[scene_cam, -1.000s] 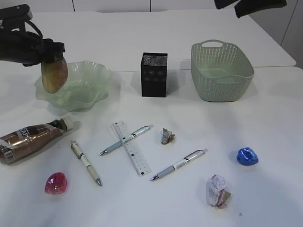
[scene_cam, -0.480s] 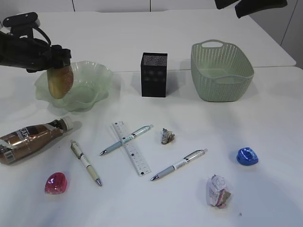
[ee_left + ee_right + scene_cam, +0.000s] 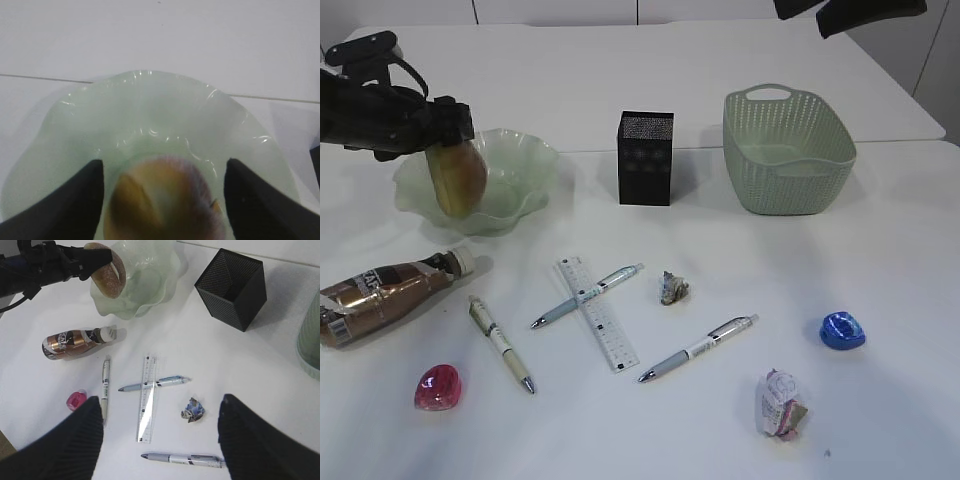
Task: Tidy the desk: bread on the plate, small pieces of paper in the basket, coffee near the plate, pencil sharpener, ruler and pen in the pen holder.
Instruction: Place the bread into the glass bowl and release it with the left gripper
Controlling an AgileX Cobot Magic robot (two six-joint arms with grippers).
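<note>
The bread [image 3: 460, 180] stands on end inside the pale green plate [image 3: 525, 165], just below my left gripper [image 3: 448, 135]. In the left wrist view the bread [image 3: 165, 200] sits between the black fingers [image 3: 80, 200] with a gap on each side, so this gripper [image 3: 165, 162] is open. My right gripper [image 3: 160, 397] hangs high over the desk, open and empty. The coffee [image 3: 382, 295] lies on its side left of the ruler [image 3: 597, 326], which crosses one pen [image 3: 587, 295]. The pen holder [image 3: 646, 158] and basket [image 3: 788, 150] stand at the back.
Two more pens [image 3: 500, 343] [image 3: 698, 348] lie at the front. Crumpled paper pieces [image 3: 673, 289] [image 3: 781, 404] sit mid-desk and front right. A pink pencil sharpener [image 3: 438, 387] lies front left, a blue one [image 3: 842, 330] at the right.
My left gripper lowered the bread a little over the plate, then its fingers spread and the bread dropped into the plate. The right arm has not moved.
</note>
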